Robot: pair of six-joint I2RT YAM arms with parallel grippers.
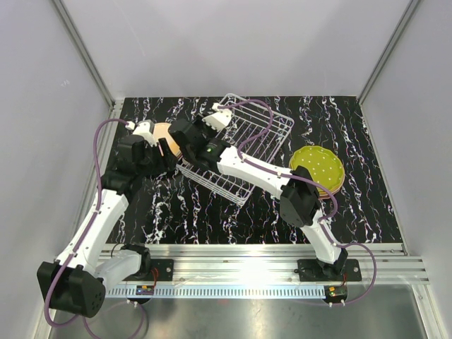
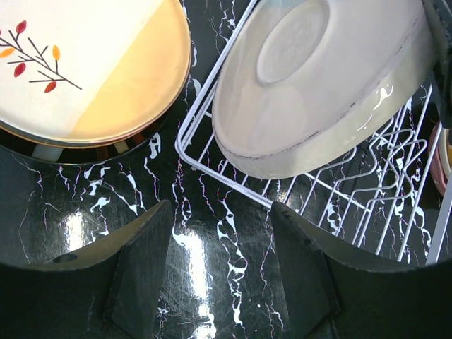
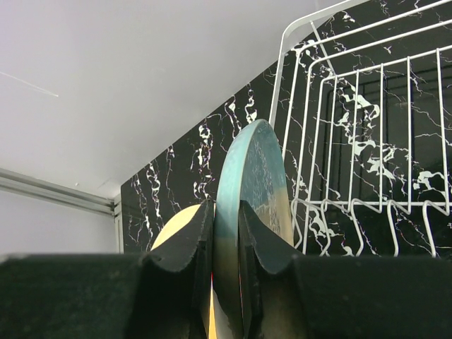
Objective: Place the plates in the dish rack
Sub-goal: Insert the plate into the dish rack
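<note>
My right gripper [image 3: 226, 233] is shut on the rim of a cream-blue plate [image 3: 254, 176] and holds it on edge at the left end of the white wire dish rack [image 3: 367, 141]. The left wrist view shows this plate's pale underside [image 2: 311, 78] tilted against the rack's wires [image 2: 367, 205]. A peach plate with a sprig motif [image 2: 85, 63] lies flat on the table just left of the rack [image 1: 247, 141]. My left gripper [image 2: 222, 261] is open and empty, well above the table between the peach plate and the rack. A yellow-green plate [image 1: 318, 168] tops a stack to the right of the rack.
The table is black marble-patterned [image 1: 353, 134], with white walls behind and on both sides. My right arm [image 1: 261, 173] stretches across the rack's near edge. A pink rim [image 2: 439, 159] shows at the right edge of the left wrist view.
</note>
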